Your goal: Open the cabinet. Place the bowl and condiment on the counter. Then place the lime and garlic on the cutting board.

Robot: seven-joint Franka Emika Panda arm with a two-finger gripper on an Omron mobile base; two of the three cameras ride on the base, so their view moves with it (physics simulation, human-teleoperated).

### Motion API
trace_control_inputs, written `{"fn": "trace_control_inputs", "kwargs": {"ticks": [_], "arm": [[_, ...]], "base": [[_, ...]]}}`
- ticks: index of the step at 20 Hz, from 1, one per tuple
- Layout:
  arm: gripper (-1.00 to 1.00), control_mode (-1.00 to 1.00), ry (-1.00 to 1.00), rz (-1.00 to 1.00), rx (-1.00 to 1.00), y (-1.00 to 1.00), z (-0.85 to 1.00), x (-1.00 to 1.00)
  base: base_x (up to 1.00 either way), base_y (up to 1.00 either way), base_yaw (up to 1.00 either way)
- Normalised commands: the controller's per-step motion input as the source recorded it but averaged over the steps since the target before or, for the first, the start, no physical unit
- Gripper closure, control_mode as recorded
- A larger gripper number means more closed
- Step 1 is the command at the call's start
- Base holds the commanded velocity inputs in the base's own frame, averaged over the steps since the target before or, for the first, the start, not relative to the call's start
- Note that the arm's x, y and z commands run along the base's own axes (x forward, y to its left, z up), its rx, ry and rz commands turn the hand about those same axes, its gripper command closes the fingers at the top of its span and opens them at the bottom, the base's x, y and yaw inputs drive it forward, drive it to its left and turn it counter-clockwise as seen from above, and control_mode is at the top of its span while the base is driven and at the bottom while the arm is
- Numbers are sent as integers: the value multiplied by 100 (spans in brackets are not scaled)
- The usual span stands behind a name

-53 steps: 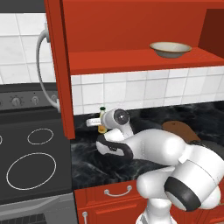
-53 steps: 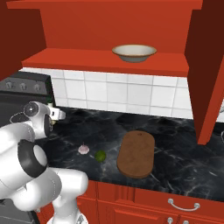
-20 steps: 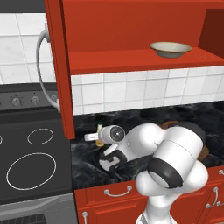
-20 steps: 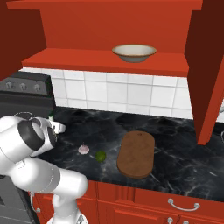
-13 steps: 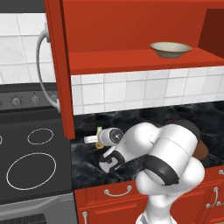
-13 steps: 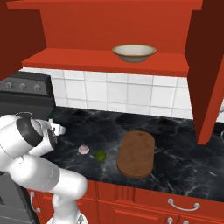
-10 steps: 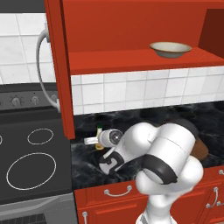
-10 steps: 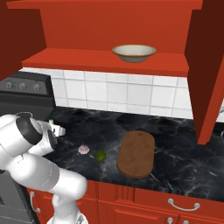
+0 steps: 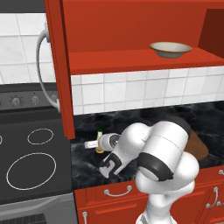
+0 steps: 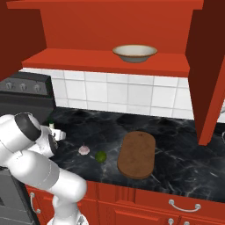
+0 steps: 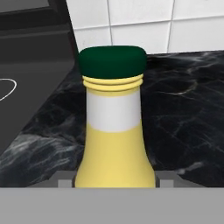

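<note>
1. The condiment (image 11: 114, 131) stands upright right in front of the hand camera, its yellow body rising between the two finger tips at the bottom of the hand view. In the left base view it is a small bottle on the counter (image 9: 201, 118), near the stovetop (image 9: 30, 162) edge, with the gripper (image 9: 97, 145) at it.
2. The fingers sit on either side of the bottle's lower body and seem clamped on it. Whether the base already rests on the counter or hangs just above it, I cannot tell.
3. Handling, as a judgement: the bottle looks light, stiff and smooth — likely slippery. It is narrow and tall for its foot, so it could tip if let go at a tilt. The wide lower body is the better place to hold, not the tapering neck or the dark green cap.
4. Further along the counter, in the right base view, the garlic (image 10: 84, 150) and the lime (image 10: 101, 156) lie close together but apart, just left of the cutting board (image 10: 137, 154); neither is on it. Both look small and round, so they may roll. The garlic probably has a soft, papery skin.
5. Farthest and highest, the bowl (image 10: 134, 53) sits on the shelf of the open cabinet (image 10: 110, 61) — wide and shallow, probably hard and breakable. Its rim looks like the only spot the fingers could pinch.
</note>
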Motion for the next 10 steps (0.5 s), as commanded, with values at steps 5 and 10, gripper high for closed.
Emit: {"fn": "trace_control_inputs", "kwargs": {"ticks": [5,10], "arm": [[100,-100,0,0,0,0,-21,-8],[100,-100,0,0,0,0,-27,-12]], "base": [[0,0,0],[0,0,0]]}}
